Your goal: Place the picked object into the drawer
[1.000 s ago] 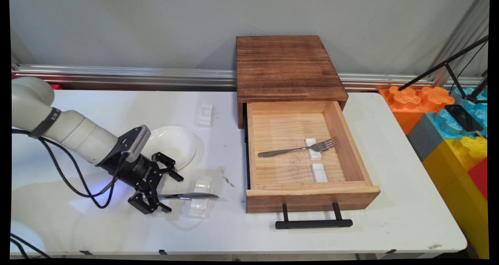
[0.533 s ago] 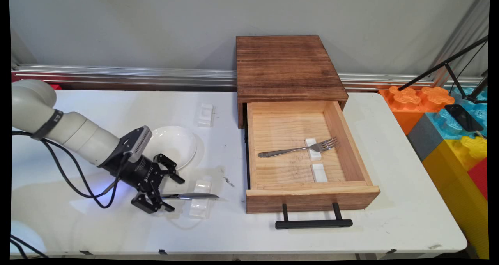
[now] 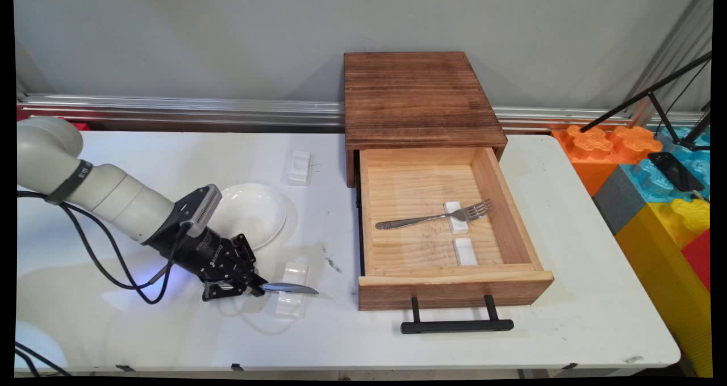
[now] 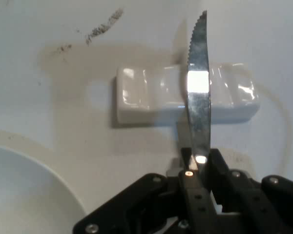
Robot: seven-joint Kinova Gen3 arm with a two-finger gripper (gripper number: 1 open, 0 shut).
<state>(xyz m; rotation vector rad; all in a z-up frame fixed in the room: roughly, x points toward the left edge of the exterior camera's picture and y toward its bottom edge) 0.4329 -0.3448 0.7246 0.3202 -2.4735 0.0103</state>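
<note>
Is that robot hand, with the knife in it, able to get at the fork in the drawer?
Probably not yet: the gripper is shut on the knife. Otherwise the way looks free, since the drawer is open and nothing covers the fork.

Gripper point(image 3: 245, 287) clamped onto knife point(image 3: 287, 288) (was open).

gripper point(image 3: 254, 288) – clamped on knife point(image 3: 288, 288) | over white rest point(image 3: 292, 298)

White lettering reads ROBOTIQ on the claw point(image 3: 254, 288).
</note>
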